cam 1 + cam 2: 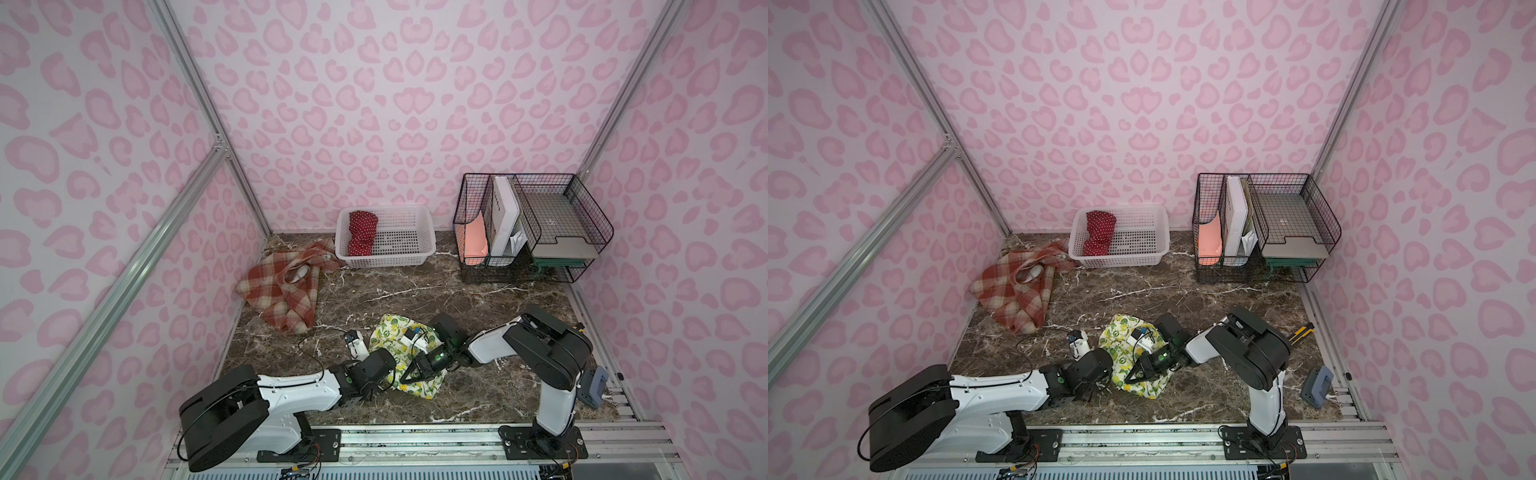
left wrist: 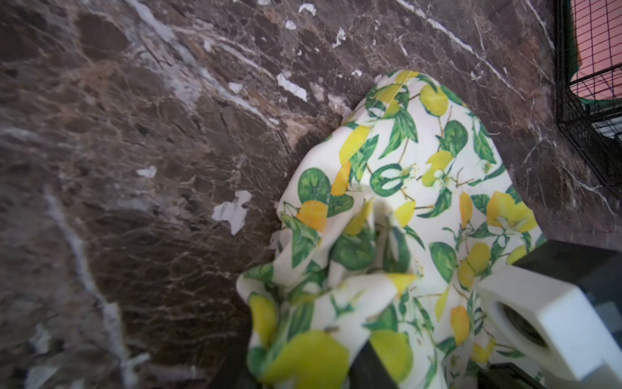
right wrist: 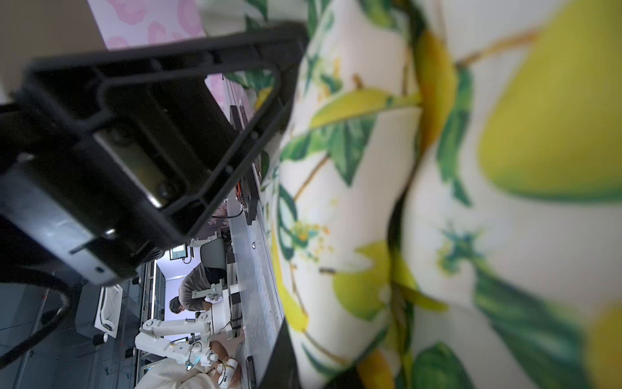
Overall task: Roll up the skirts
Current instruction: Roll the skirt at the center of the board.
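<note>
Cloth with a print of lemons and leaves, the lemon skirt [image 1: 388,328], is found spread mostly flat on the counter [image 1: 415,291], near its front edge and between the two arms. The right pincer [image 1: 404,379] is laid sideways across this cloth with its jaws pressed together; whether a fold is caught between them cannot be told. The left pincer [image 2: 323,340] is partly open; whether it is closing cannot be told. The plaid skirt [image 1: 282,291] is spread loosely at the far left of the counter, well apart from the lemon skirt. The dotted skirt [image 1: 362,232] is bundled inside the white basket [image 1: 428,249], at its left end. A black wire rack [image 1: 582,216] with papers is placed in the far right corner.
</note>
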Available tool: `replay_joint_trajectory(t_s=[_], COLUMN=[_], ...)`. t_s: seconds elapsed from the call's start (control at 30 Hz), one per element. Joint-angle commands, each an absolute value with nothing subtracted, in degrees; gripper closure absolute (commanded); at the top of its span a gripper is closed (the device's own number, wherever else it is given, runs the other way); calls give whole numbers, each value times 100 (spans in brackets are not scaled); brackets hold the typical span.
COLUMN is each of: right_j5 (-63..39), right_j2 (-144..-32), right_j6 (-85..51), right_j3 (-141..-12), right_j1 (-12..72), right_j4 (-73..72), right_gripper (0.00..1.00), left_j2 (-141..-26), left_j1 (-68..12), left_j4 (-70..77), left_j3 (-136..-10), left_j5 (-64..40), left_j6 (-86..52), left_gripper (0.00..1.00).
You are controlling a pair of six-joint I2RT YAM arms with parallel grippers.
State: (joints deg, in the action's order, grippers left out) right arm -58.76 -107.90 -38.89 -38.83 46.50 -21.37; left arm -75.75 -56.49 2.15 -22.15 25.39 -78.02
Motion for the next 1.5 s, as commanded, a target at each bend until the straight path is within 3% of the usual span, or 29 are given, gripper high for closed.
replay_joint_trajectory(t_s=[0.0, 0.03, 0.1, 0.2, 0.3, 0.5, 0.67, 0.77, 0.93, 1.07, 1.33, 1.47], right_j5=[-5686, -5639, -5376, -4866, -3973, -1673, -433, 375, 456, 688, 174, 75], right_j2=[-10597, -10504, -10175, -9516, -8761, -7402, -7242, -7498, -7686, -8104, -8259, -8563], right_j6=[-3721, -3697, -3597, -3404, -3124, -2804, -2778, -2539, -2339, -2285, -2395, -2399], right_j3=[-3705, -3653, -3531, -3383, -3430, -4031, -4341, -4393, -4334, -4274, -3982, -3870], right_j1=[4632, 4615, 4580, 4578, 4604, 5219, 6369, 7144, 7641, 7532, 7328, 7282], right_j4=[-1434, -1368, -1087, -507, 379, 1952, 1802, 1431, 657, 578, 185, 14], right_gripper=[83, 76, 61, 51, 47, 49, 79, 85, 82, 81, 82, 77], left_j2=[-7625, -7576, -7425, -7282, -7324, -7584, -7727, -7732, -7688, -7635, -7272, -7164], left_j1=[-5575, -5566, -5548, -5511, -5512, -5511, -5511, -5505, -5493, -5493, -5428, -5379], left_j4=[-1179, -1364, -1663, -1876, -1995, -1975, -1912, -1885, -1912, -1841, -1864, -1849], left_j3=[-2337, -2406, -2476, -2520, -2580, -2786, -2872, -2874, -2871, -2807, -2615, -2597], left_j5=[2149, 2206, 2308, 2302, 2272, 2114, 2057, 2040, 2000, 1925, 1971, 1920], left_j6=[-7853, -7825, -7760, -7655, -7563, -7407, -7335, -7348, -7330, -7336, -7383, -7322], left_gripper=[95, 100, 100, 100, 100, 100, 100, 100, 100, 100, 100, 100])
